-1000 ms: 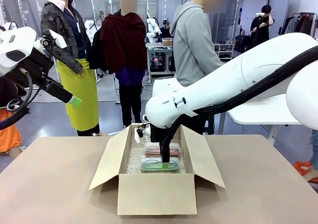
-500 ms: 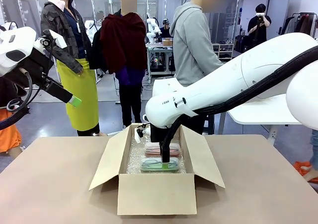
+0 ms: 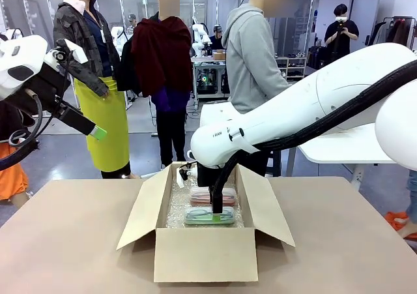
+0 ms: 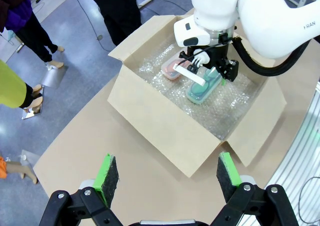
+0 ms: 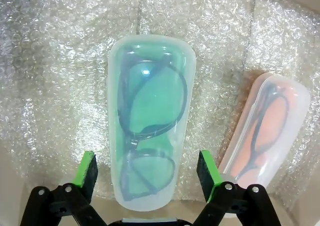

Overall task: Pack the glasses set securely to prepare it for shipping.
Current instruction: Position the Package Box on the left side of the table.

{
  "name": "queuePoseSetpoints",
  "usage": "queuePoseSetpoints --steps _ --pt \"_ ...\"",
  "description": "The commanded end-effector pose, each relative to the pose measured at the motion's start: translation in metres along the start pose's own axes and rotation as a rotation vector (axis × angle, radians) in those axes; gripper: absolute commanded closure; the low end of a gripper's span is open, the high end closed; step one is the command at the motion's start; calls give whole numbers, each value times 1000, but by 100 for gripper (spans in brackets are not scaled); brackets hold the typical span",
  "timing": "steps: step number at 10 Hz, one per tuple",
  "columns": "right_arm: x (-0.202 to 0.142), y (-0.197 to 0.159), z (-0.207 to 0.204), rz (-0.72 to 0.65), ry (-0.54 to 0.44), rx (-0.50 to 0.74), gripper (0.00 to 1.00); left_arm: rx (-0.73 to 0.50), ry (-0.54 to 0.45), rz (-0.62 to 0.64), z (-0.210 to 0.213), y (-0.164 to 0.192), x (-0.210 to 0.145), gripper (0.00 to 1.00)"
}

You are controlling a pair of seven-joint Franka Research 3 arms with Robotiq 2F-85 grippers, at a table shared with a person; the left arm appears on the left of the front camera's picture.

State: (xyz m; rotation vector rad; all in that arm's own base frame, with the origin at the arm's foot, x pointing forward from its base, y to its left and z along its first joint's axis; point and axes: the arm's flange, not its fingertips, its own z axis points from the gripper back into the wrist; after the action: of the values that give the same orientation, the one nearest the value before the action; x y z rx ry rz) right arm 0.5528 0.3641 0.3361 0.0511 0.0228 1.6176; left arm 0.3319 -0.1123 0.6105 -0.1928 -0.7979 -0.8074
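Observation:
An open cardboard box (image 3: pixel 205 255) stands mid-table, its floor lined with bubble wrap (image 5: pixel 55 75). The glasses set lies flat on the wrap: the mint green case (image 5: pixel 150 110) toward the box's near wall (image 3: pixel 208 217), and the pink case (image 5: pixel 265 131) just behind it (image 3: pixel 210 193). My right gripper (image 5: pixel 147 171) reaches down into the box and is open. Its green pads straddle the mint case's end with a gap on each side. High at the left of the table, my left gripper (image 4: pixel 166 173) is open and holds nothing; it looks down at the box (image 4: pixel 165 131) and both cases (image 4: pixel 202 88).
The box's four flaps (image 3: pixel 146 206) splay outward. Bare tan tabletop (image 3: pixel 71 242) lies on both sides of the box. A person in a grey hoodie (image 3: pixel 257 53) stands at the far edge behind the box, with other people farther back.

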Motion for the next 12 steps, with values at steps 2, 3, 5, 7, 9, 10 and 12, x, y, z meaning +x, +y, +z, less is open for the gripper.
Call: queuePoseSetpoints --steps 2,3,5,7,9,10,12 --pt "0 0 0 0 0 0 0 2 -4 -4 2 1 0 0" --pt "-3 2 22 -74 -62 -1 0 0 0 0 0 0 0 0" --pt "-20 22 70 -118 -114 -37 0 -11 70 84 -24 12 2 0" --pt "-61 46 117 -183 -209 -77 0 -111 89 216 -37 25 -3 0" --pt "-105 67 146 -283 -314 -125 0 -152 68 297 -54 33 -13 0" --pt "-124 82 157 -333 -356 -149 0 -206 64 343 -63 39 -20 0" --pt "-162 121 169 -464 -454 -223 0 -264 38 387 -82 44 -35 0"
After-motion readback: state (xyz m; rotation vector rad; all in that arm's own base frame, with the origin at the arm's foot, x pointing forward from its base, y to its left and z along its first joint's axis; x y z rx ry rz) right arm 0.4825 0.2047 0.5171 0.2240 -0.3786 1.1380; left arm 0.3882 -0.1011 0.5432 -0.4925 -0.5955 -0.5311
